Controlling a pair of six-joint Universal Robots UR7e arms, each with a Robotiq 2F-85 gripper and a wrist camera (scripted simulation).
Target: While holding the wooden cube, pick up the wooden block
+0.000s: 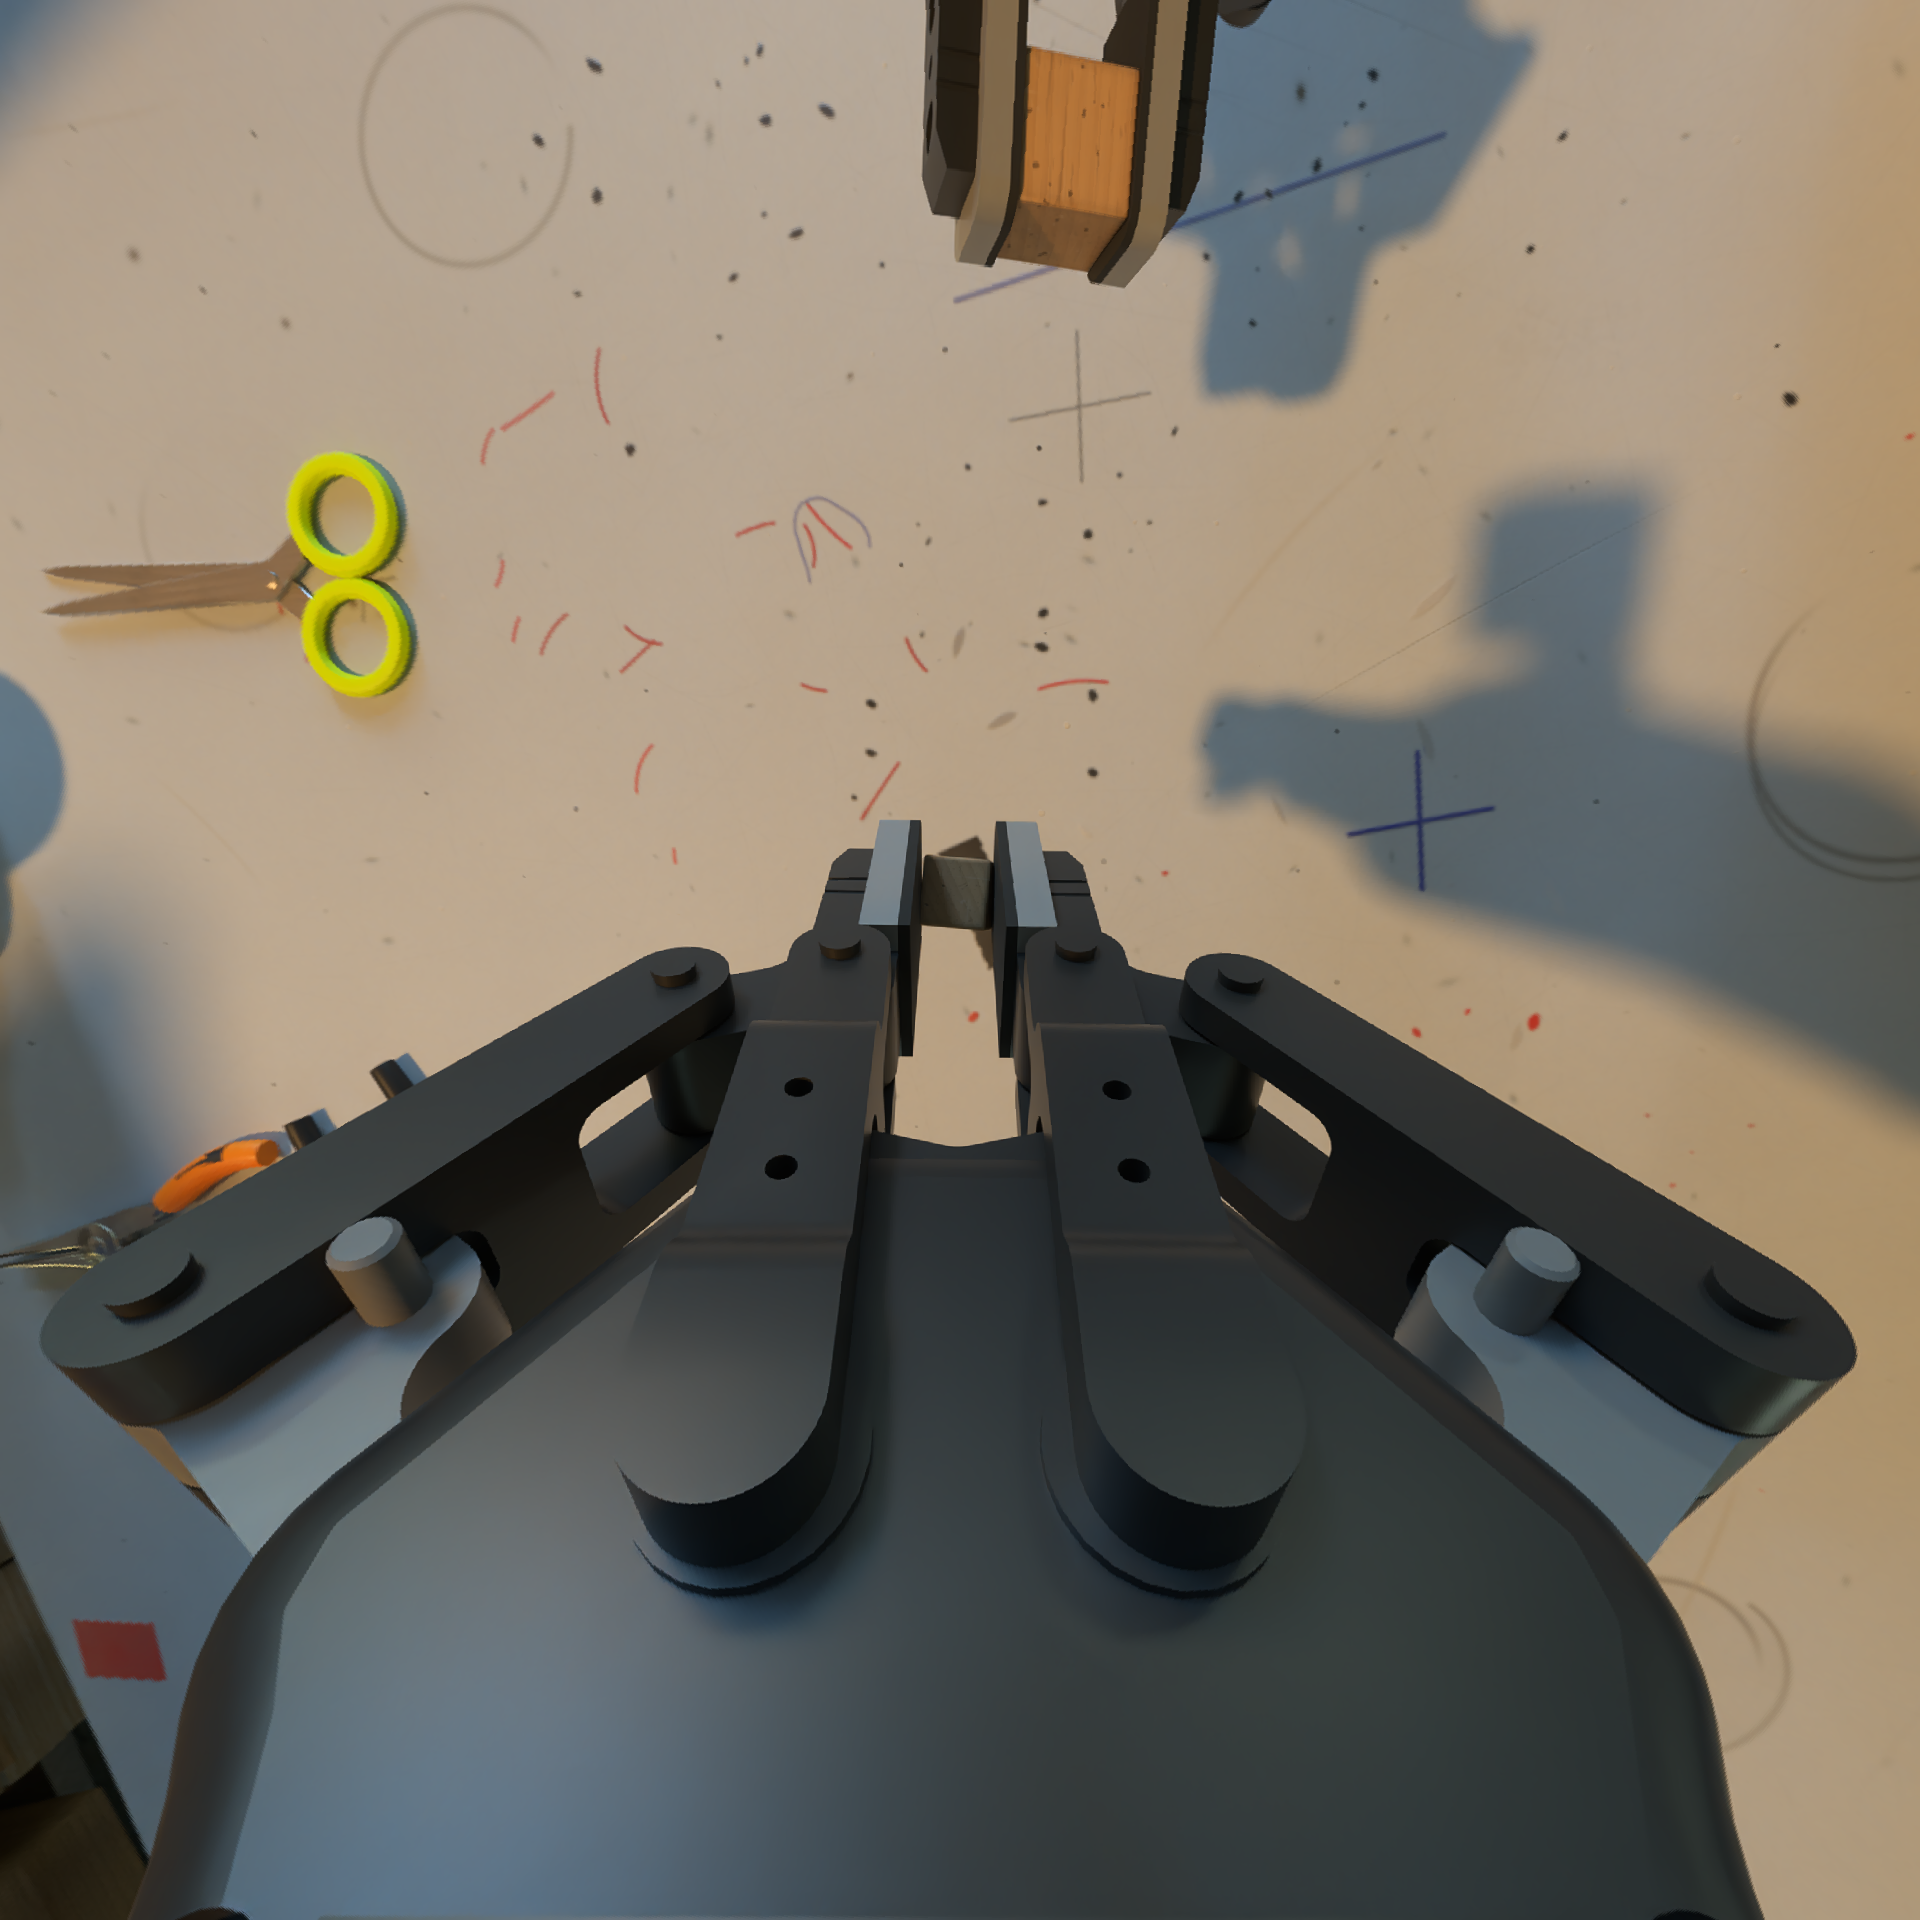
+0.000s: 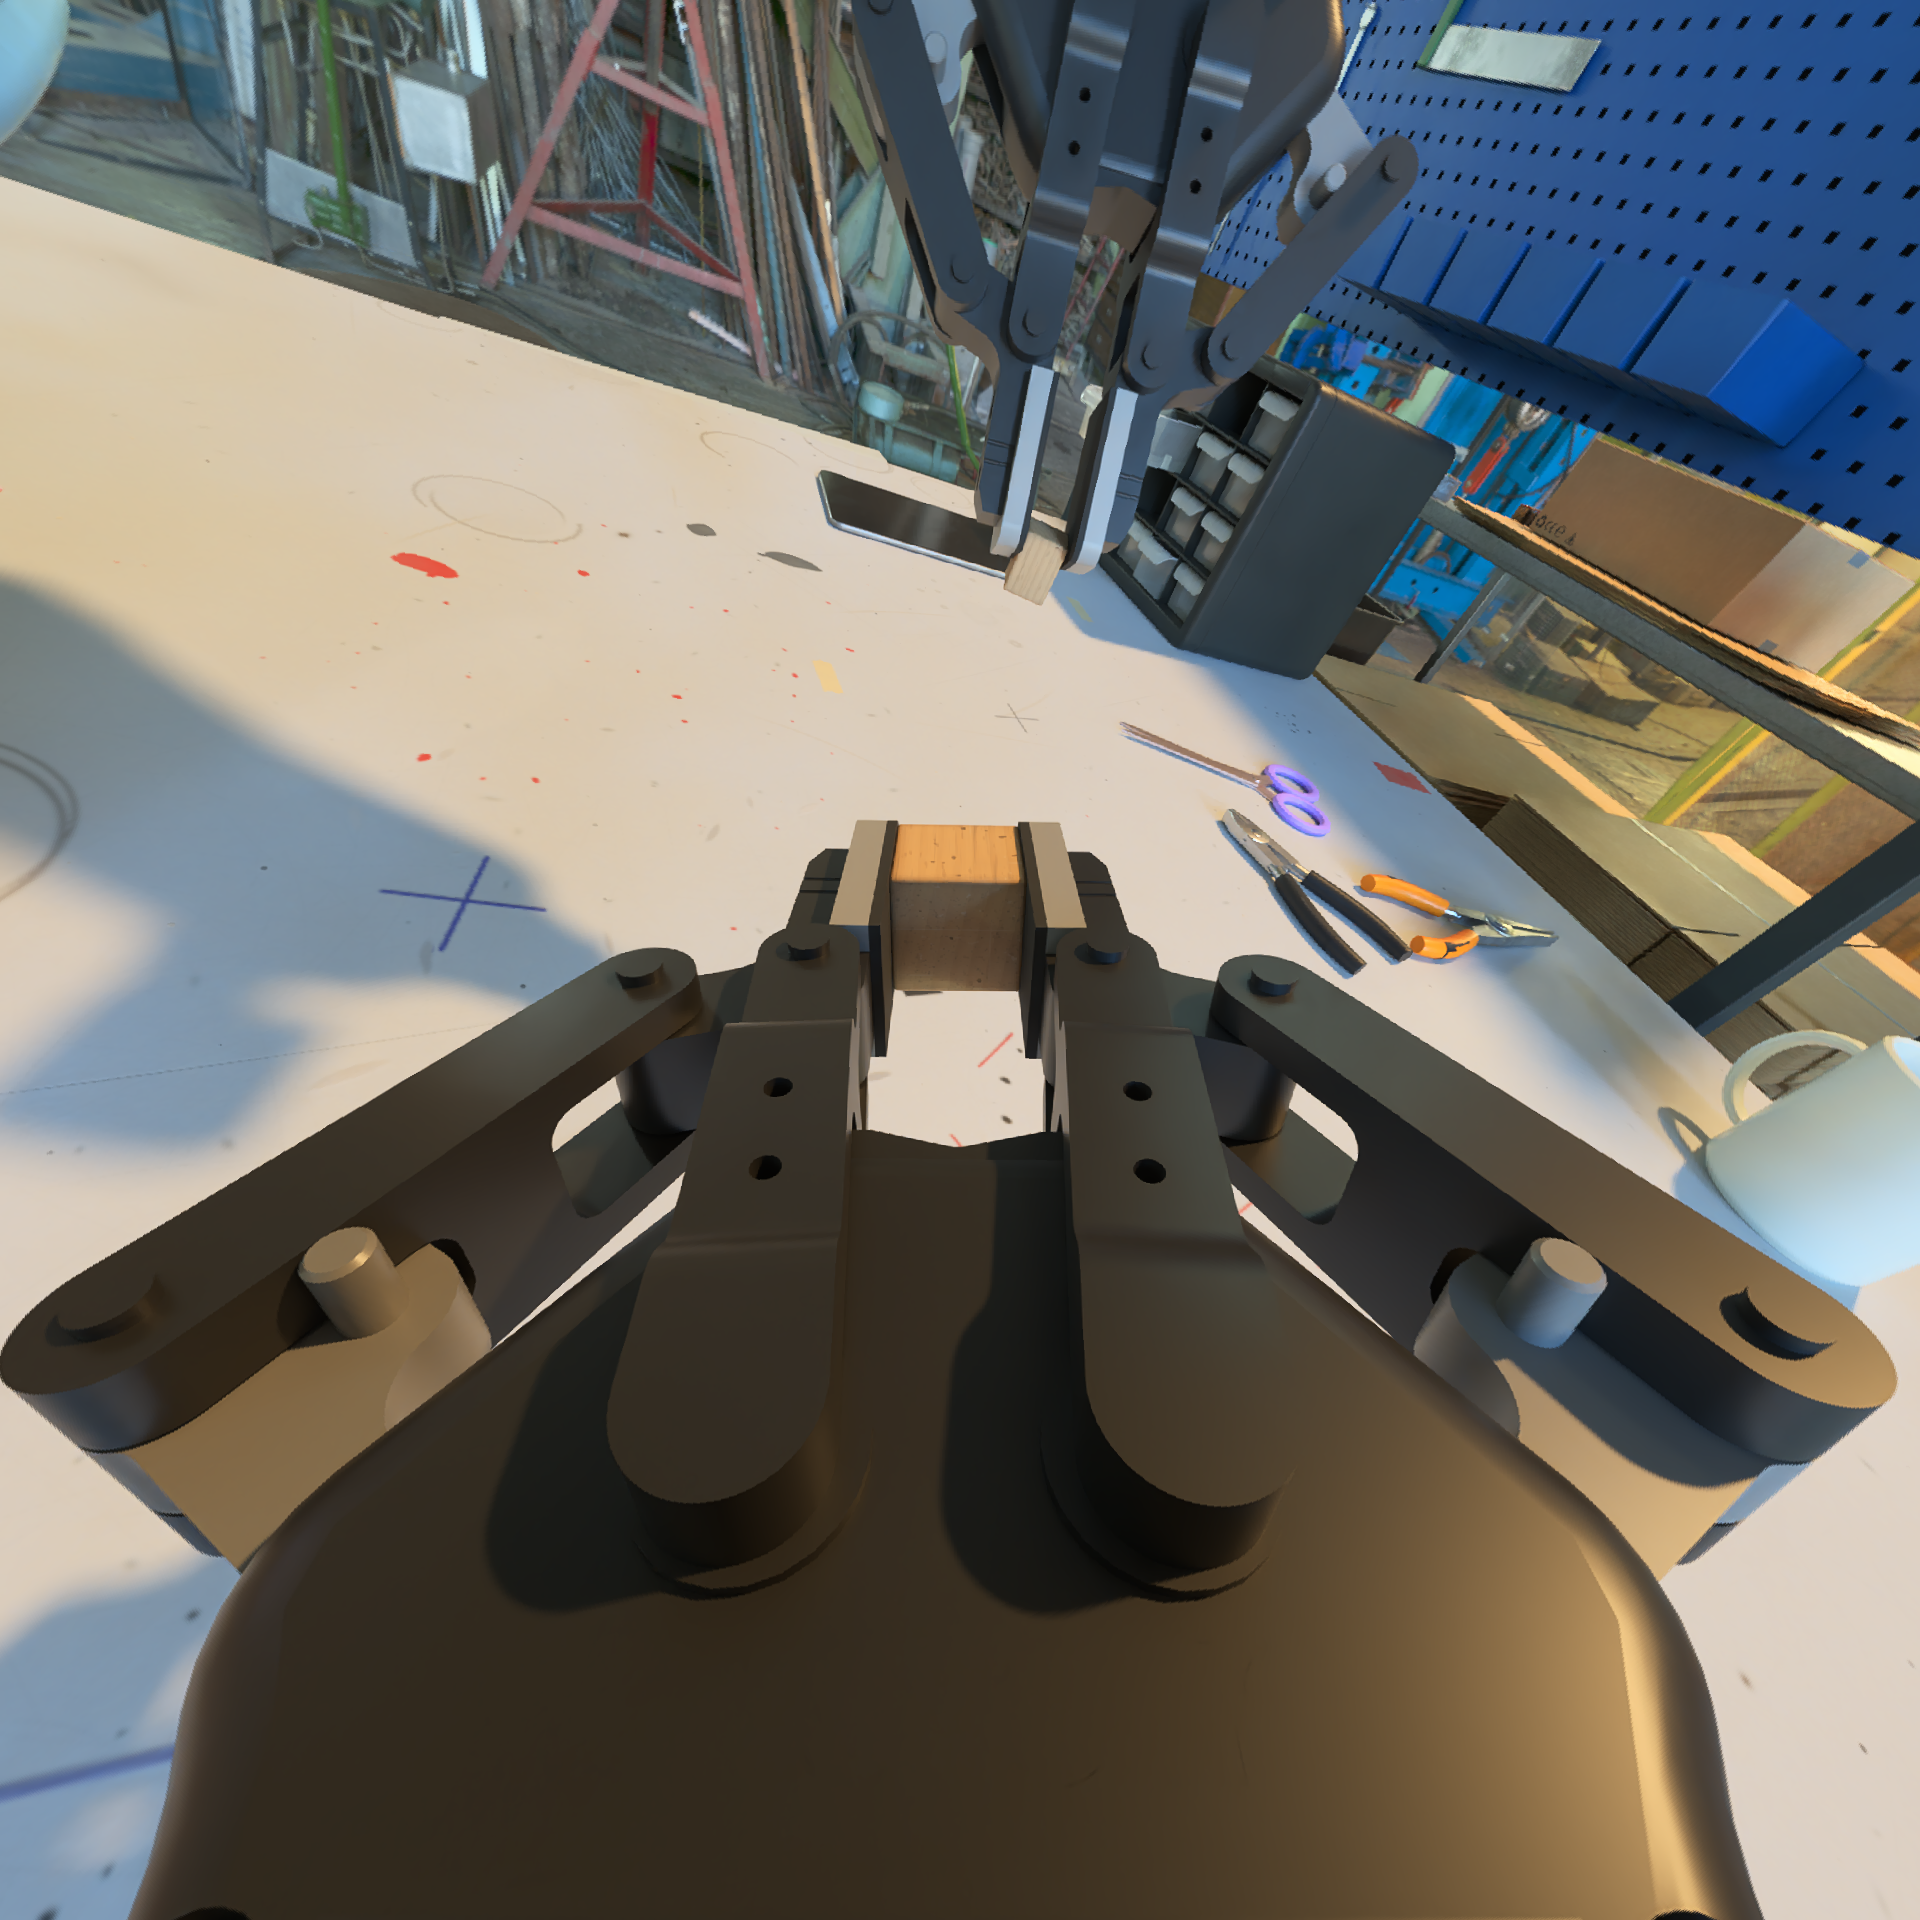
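Observation:
In the left wrist view my left gripper (image 1: 958, 831) is shut on a small pale wooden block (image 1: 954, 894), held between its pads above the speckled tabletop (image 1: 727, 312). My right gripper (image 1: 1049, 260) hangs at the top of that view, shut on a larger orange-brown wooden cube (image 1: 1075, 145). In the right wrist view my right gripper (image 2: 956, 828) grips the cube (image 2: 956, 914) between both pads, clear of the table. Farther off there, the left gripper (image 2: 1044, 556) points down with the block (image 2: 1031, 577) in its fingertips, low over the table.
Yellow-handled scissors (image 1: 343, 571) lie at the left. Purple scissors (image 2: 1294, 798), black pliers (image 2: 1309, 904) and orange pliers (image 2: 1444, 914) lie near the table's right edge. A dark drawer organiser (image 2: 1278, 520), a flat dark slab (image 2: 894, 514) and a white mug (image 2: 1818, 1153) stand around.

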